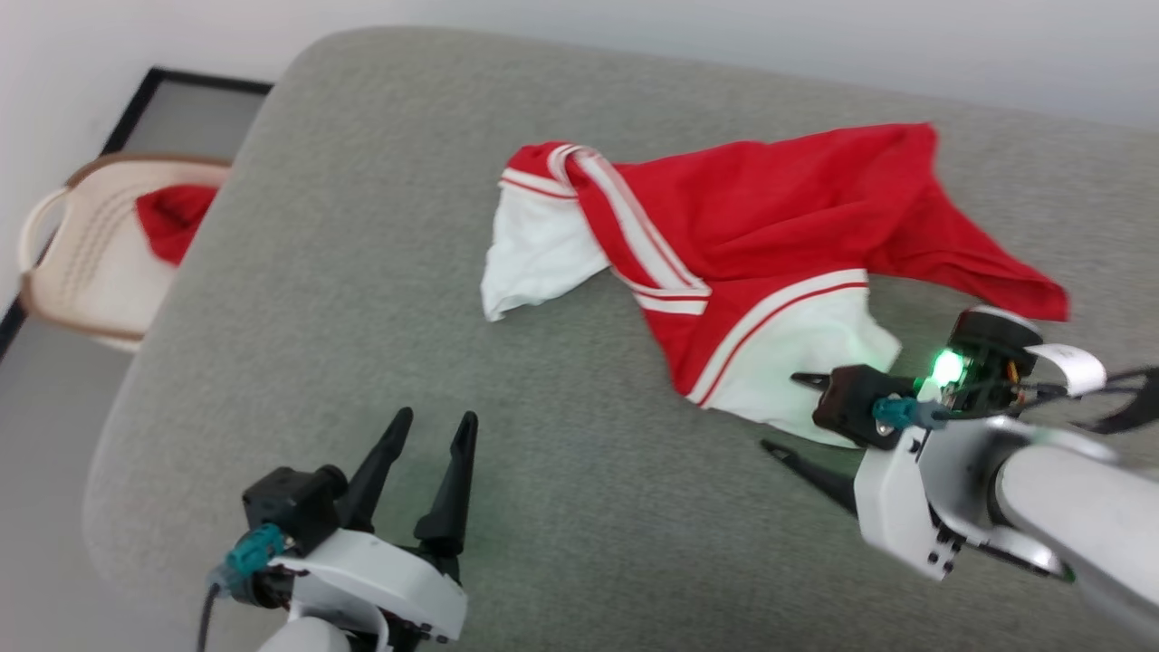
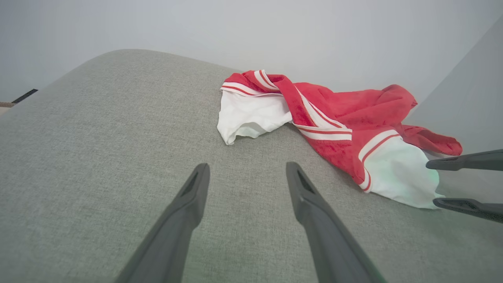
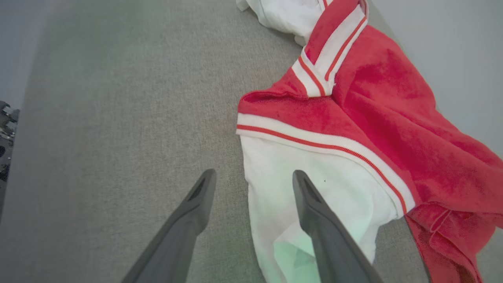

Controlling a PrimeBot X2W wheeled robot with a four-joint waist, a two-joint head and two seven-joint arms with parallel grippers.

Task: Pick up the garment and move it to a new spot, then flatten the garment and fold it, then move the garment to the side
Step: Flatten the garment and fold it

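On the soft grey cushion [image 1: 362,317] lies the garment [image 1: 751,235], a red shirt with white sleeves, all bunched up and twisted, over on the right side. One white sleeve [image 1: 806,362] points toward the robot, and the other sleeve [image 1: 534,263] sticks out to the left. The right gripper [image 1: 780,411] is wide open and holds nothing; one finger is over the near sleeve and one over the cushion. The left gripper [image 1: 435,415] is wide open too, holds nothing, and hangs over bare cushion, well apart from the shirt. I think the job now is to grab the shirt so it can be pulled flat. To do it well, the right gripper should go low and pinch just the sleeve, not the cushion, while the left reaches for the other sleeve. Then both can pull apart gently. Beside the cushion stands a basket [image 1: 81,272] with a small red cloth [image 1: 172,222] in it; leave that alone.
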